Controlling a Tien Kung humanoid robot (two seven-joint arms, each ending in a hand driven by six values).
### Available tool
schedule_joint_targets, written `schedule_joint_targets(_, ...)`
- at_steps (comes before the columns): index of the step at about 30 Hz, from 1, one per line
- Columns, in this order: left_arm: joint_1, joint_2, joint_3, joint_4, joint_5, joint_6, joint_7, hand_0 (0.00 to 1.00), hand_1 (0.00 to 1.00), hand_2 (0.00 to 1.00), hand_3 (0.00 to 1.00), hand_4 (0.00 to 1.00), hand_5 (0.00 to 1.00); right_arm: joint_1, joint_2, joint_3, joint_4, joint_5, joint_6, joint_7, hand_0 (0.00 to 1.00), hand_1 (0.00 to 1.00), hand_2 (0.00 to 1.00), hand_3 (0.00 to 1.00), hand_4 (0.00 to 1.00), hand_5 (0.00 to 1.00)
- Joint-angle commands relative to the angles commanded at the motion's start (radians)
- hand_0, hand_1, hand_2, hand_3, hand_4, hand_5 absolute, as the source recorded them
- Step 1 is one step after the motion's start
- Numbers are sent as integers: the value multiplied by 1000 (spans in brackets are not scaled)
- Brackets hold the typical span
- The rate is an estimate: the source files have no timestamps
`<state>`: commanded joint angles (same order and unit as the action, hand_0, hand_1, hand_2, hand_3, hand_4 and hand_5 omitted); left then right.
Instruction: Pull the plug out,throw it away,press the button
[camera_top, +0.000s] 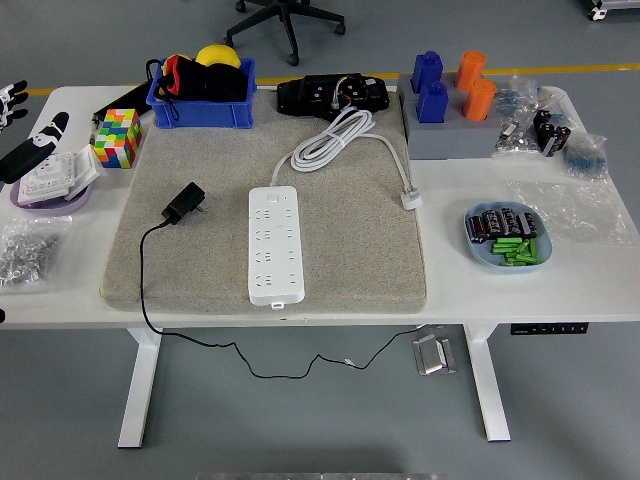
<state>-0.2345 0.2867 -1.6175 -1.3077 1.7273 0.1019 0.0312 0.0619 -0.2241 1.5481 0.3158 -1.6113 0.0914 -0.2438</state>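
Left hand (22, 140) sits at the table's (300, 308) left edge, fingers spread, holding nothing. Black plug (186, 203) lies loose on the grey mat (350, 250), just left of the white power strip (274, 245). No readable writing. Grey floor (560, 400) beyond.

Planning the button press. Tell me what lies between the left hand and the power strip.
The left hand is at the table's left edge. Between it and the power strip sit the Rubik's cube and the unplugged black plug on the mat.
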Motion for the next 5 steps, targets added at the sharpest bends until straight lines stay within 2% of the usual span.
schedule_joint_targets(5, -8, -1, 1, 2, 0, -2, 1, 902, 876, 931, 948, 778, 634, 7, -4, -10, 0, 9, 0, -1, 767, 729, 724, 713, 883, 658)
